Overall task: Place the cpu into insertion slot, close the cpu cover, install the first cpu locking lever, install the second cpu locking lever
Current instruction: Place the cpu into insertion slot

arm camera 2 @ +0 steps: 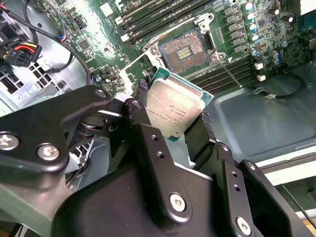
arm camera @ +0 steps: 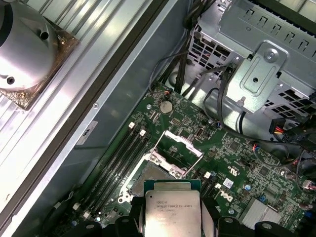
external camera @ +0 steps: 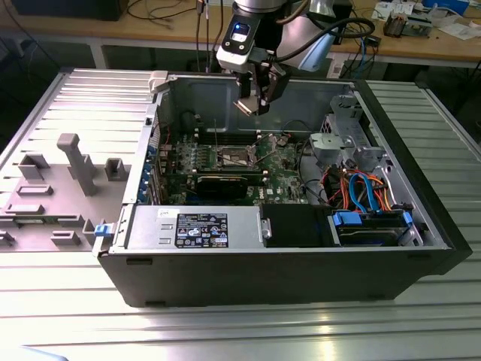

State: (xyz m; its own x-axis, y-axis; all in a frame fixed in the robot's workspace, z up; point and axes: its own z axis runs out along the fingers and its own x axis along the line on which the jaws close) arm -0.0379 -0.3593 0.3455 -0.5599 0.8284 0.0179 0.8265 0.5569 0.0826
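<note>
My gripper (external camera: 252, 104) hangs above the open computer case, shut on the cpu (arm camera 2: 173, 109), a small square chip with a silver-grey top. Black fingers (arm camera 2: 140, 106) clamp two opposite edges of it. In the first wrist view the cpu (arm camera: 172, 215) sits just above and in front of the insertion slot (arm camera: 143, 172). The insertion slot (arm camera 2: 185, 52) lies bare on the green board, its dark pin field showing. The cpu cover (arm camera: 180, 148) is swung up and open beside the slot. A thin locking lever (arm camera 2: 229, 74) stands free next to the slot. In the exterior view the slot (external camera: 234, 158) is straight below my gripper.
Long memory slots (arm camera 2: 153, 19) flank the socket. A black graphics card (external camera: 225, 183) lies in front of it, with the power supply (external camera: 195, 226) nearer still. A drive cage (external camera: 342, 135) and coloured cables (external camera: 361, 188) fill the exterior view's right. Grey fixtures (external camera: 75, 162) stand outside the case.
</note>
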